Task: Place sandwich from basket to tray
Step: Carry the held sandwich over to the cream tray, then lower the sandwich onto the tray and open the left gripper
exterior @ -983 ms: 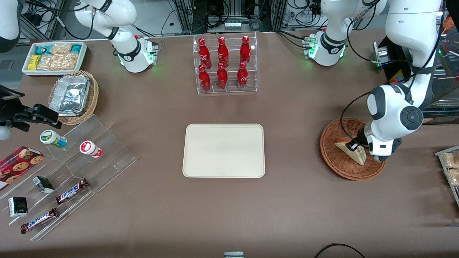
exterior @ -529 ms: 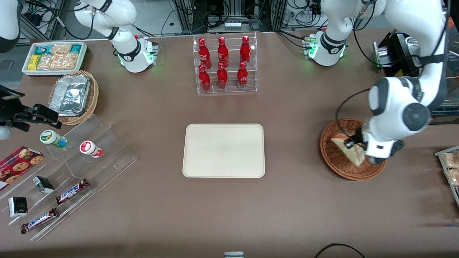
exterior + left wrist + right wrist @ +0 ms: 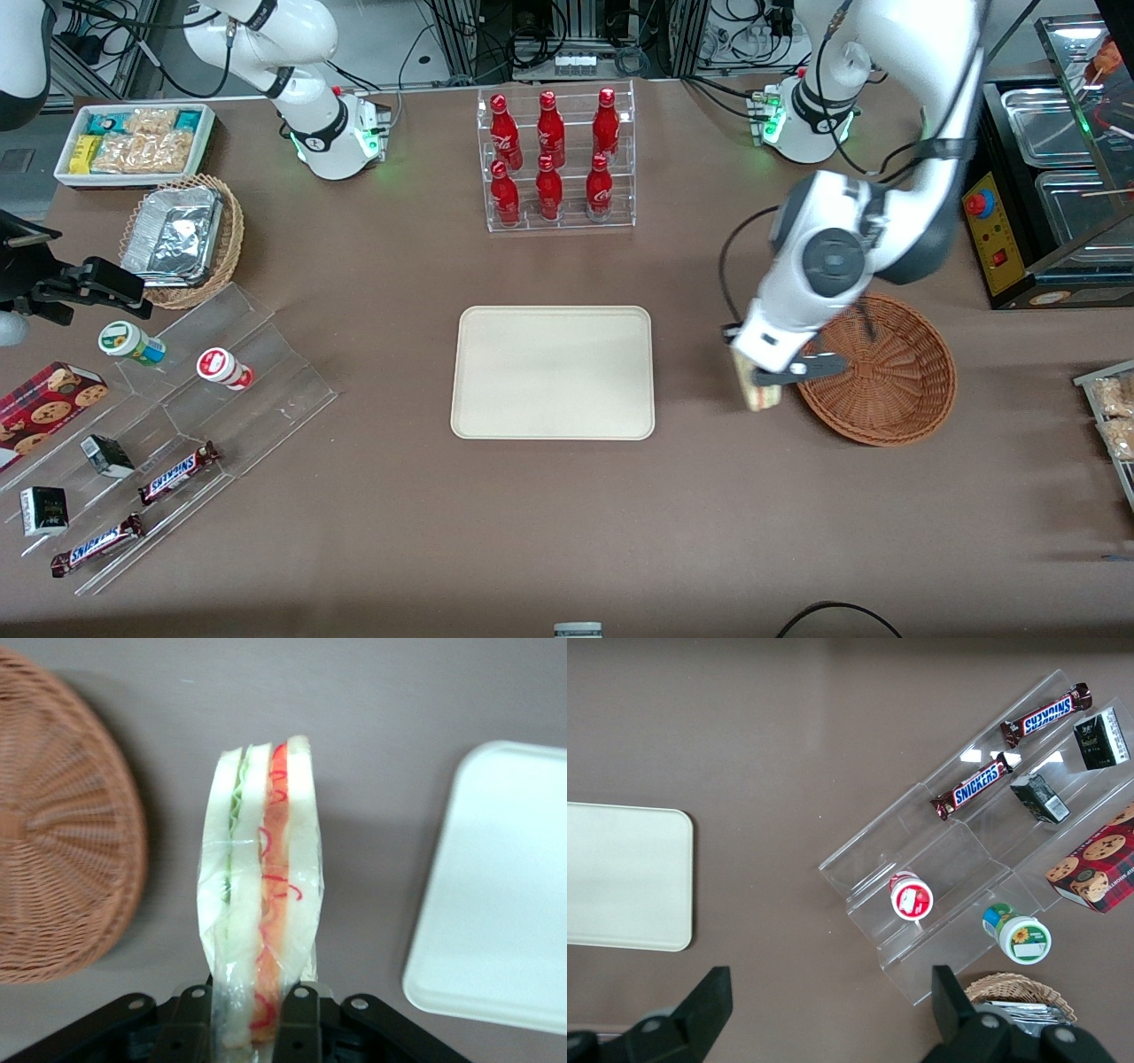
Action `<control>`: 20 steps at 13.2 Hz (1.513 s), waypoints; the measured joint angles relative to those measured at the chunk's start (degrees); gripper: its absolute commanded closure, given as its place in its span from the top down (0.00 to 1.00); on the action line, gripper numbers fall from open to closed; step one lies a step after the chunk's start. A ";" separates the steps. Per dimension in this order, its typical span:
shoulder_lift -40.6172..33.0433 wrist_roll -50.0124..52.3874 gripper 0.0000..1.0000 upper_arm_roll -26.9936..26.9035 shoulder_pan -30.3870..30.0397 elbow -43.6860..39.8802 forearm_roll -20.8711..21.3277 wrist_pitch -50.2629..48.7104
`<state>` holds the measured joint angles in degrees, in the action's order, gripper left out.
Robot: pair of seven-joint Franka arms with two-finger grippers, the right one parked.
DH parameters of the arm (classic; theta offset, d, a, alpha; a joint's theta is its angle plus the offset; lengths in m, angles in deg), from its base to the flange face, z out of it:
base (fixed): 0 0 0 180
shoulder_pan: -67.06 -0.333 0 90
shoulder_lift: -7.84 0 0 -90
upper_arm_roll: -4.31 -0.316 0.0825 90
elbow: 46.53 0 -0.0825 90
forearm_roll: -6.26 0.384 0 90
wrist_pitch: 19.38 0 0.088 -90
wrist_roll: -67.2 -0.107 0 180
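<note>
— Where's the sandwich [image 3: 262,904]?
— Clamped in the pincer [image 3: 247,1010], above bare desk [image 3: 691,496].
— And the containers?
— The basket [image 3: 886,377] just beside the pincer holds nothing; the tray [image 3: 553,372], nearby, is bare too.

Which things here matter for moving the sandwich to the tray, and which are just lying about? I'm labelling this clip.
In the job:
sandwich, held above the table between basket and tray
gripper, shut on the sandwich
basket, now empty
tray, bare

Lying about:
cola bottle rack
Snickers bars
cookie box
foil container
snack bin
</note>
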<state>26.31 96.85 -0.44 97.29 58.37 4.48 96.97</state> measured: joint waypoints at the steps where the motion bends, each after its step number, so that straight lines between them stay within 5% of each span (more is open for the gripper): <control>1: 1.65 -0.10 0.26 0.91 1.31 -1.53 -0.34 0.59; 9: 16.20 0.25 0.29 5.32 9.22 -12.23 -0.74 8.81; 18: 19.62 0.58 0.29 4.69 9.68 -12.93 -5.32 13.94; 20: 19.91 0.74 0.43 4.71 9.72 -12.94 -5.37 14.21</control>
<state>46.22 97.60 4.28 107.02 45.43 -0.88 111.18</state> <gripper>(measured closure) 0.705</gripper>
